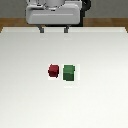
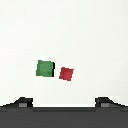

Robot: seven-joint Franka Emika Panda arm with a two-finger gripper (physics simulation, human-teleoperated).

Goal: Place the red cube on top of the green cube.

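Note:
The red cube (image 1: 53, 71) rests on the white table, just to the exterior view's left of the slightly larger green cube (image 1: 69, 73); a thin gap separates them. My gripper (image 1: 53, 30) hangs high near the table's far edge, well behind both cubes, open with nothing between its two dark fingers. The wrist view looks down on the green cube (image 2: 45, 69) and the red cube (image 2: 66, 74) side by side, with my fingertips (image 2: 22, 102) spread wide at the frame's edge.
The white table (image 1: 30, 100) spreads wide around the cubes. A brown floor strip (image 1: 12, 24) shows beyond its far edge.

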